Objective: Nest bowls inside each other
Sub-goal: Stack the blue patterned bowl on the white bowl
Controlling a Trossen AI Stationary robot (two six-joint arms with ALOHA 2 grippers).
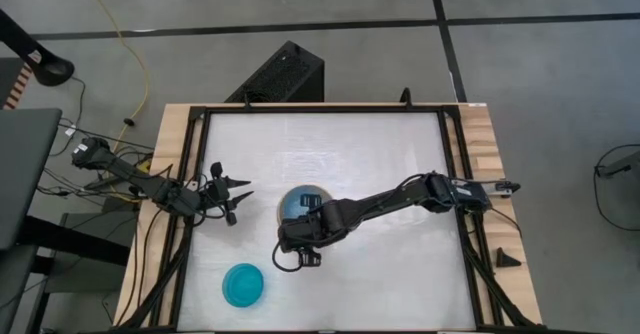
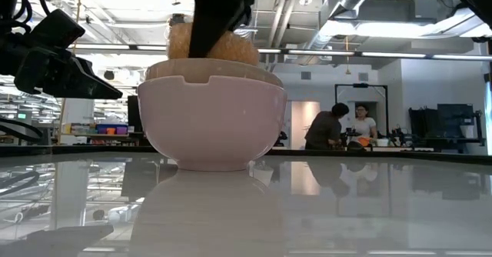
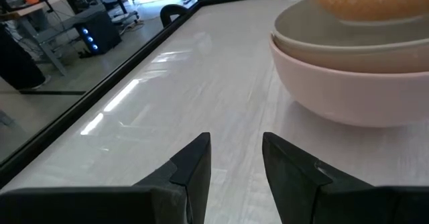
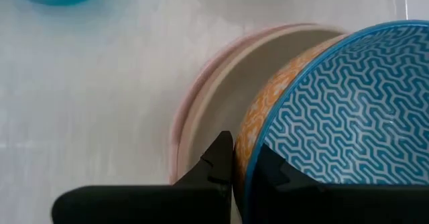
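Three bowls already stacked at bench centre; right hand (image 4: 233, 165) pinches the patterned blue bowl's (image 4: 338, 110) rim, seating it. Left hand (image 1: 240, 196), at 9 o'clock, narrowly open. Next: release, fetch cyan bowl (image 1: 243, 284) at 7 o'clock.

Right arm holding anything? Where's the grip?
Yes. The right gripper is shut on the rim of the orange bowl, one finger outside, one inside, over the stacked bowls. The left gripper holds nothing.
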